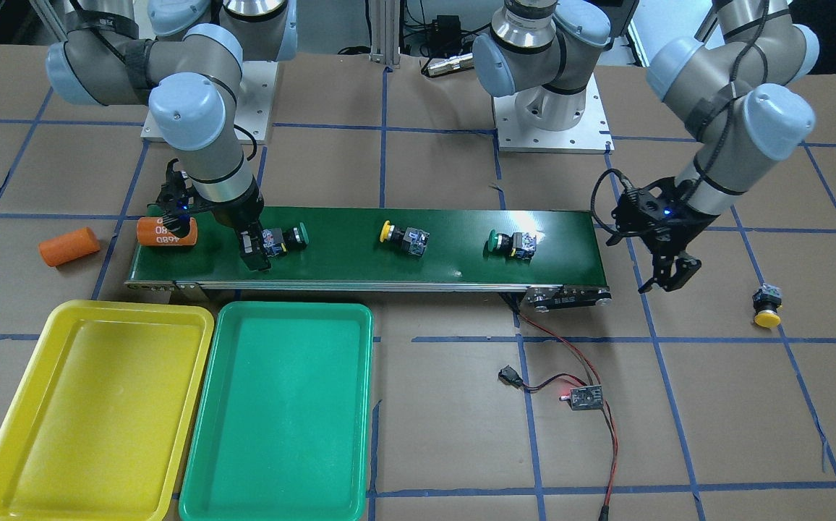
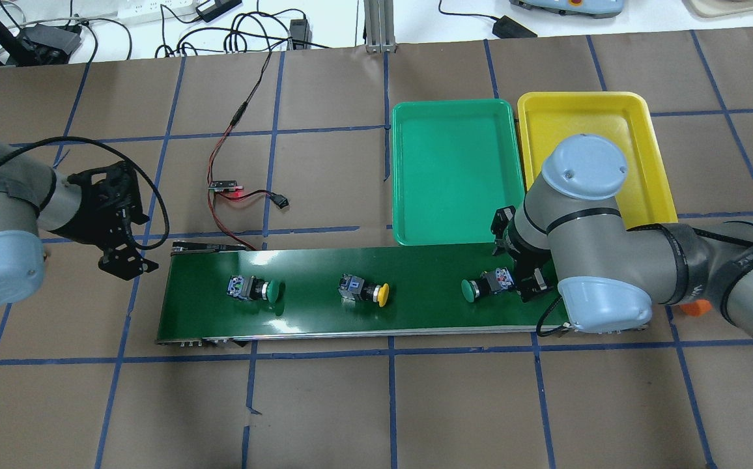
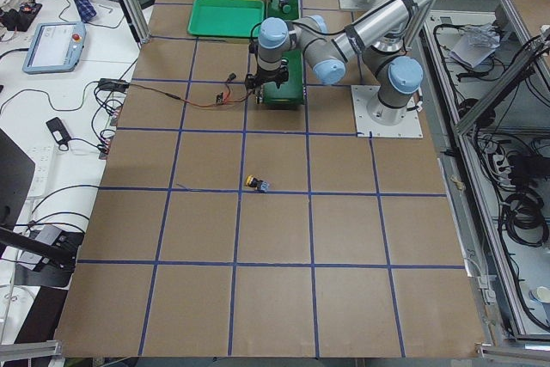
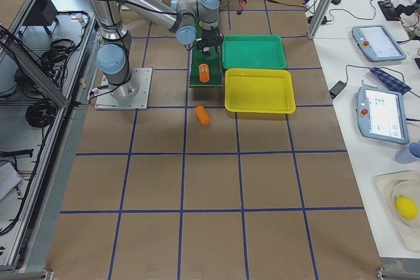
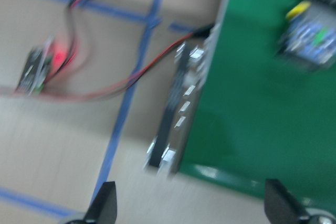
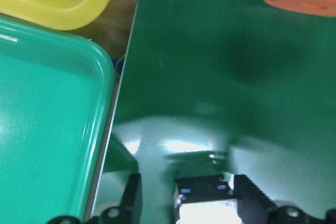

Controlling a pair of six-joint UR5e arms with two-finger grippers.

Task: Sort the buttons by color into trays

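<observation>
Taken across the front-facing view, with the conveyor belt as landmark: a plain orange cylinder lies on the table off the belt's end, and an orange cylinder marked 4680 rests on that end of the belt. Just beside it the right gripper stands at the belt surface, its fingers spread either side of the blocky body of a green button. The button's long axis runs along the belt, cap toward mid-belt, so the fingers are set across its short side; closing is judged to be the next step.

A yellow button lies at mid-belt and a second green button nearer the far end, both caps turned toward the right gripper. Off that far end the left gripper hangs spread and empty, and beyond it a second yellow button lies on the table.

The yellow tray and green tray, neither holding a button, lie side by side just beside the belt's operator-side edge, nearest the right arm.

Only in the right wrist view is a gap seen between one finger and the button's body. The off-belt yellow button is left out of the overhead view.
</observation>
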